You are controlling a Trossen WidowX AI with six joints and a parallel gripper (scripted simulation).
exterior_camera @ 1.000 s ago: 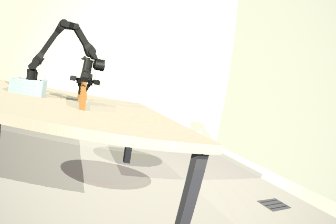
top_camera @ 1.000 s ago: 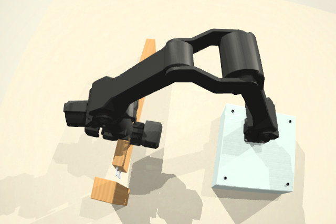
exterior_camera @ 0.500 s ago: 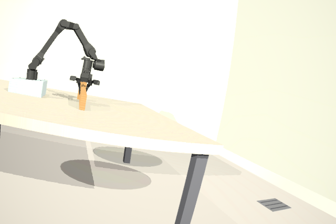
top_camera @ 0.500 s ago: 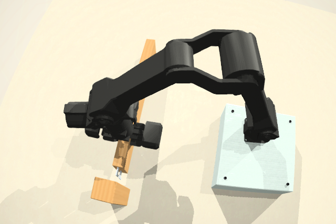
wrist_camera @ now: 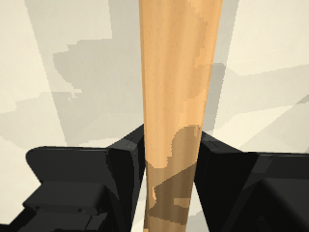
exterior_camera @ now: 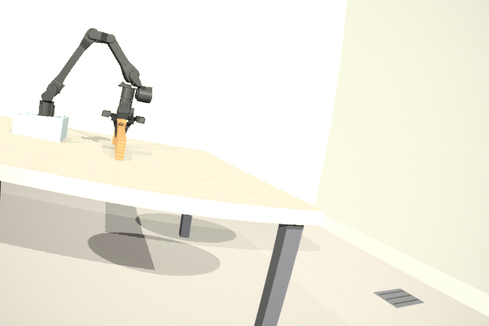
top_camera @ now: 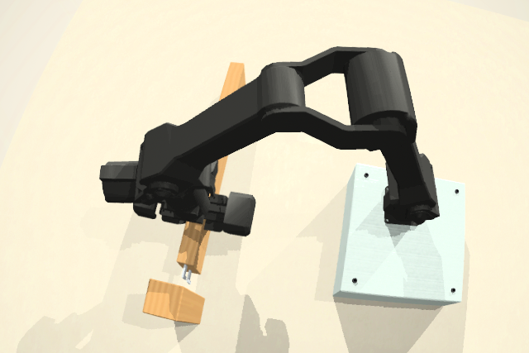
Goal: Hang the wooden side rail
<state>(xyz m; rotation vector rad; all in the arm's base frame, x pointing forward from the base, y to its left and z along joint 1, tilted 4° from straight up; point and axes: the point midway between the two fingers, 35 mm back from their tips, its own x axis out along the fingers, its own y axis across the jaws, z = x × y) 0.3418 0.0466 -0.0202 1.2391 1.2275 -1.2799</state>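
My jaws point(top_camera: 190, 222) point(exterior_camera: 121, 129) clamp the wooden rail point(top_camera: 192, 244) point(exterior_camera: 121, 125) point(wrist_camera: 179, 87); hooks point(top_camera: 186, 274) beyond them, near post point(top_camera: 164, 299), apart from it.

So the wooden side rail point(top_camera: 192, 242) point(exterior_camera: 121, 124) point(wrist_camera: 176, 97) is a long orange-brown bar, slanting in the top view from upper centre down to lower left, and it runs top to bottom through the wrist shot. Its two steel hooks point(top_camera: 186, 274) poke out of the lower end, lower left of the top frame, just short of the headboard post point(top_camera: 173, 299), a chunky block in matching wood standing upright on the table, so yeah, not hung.
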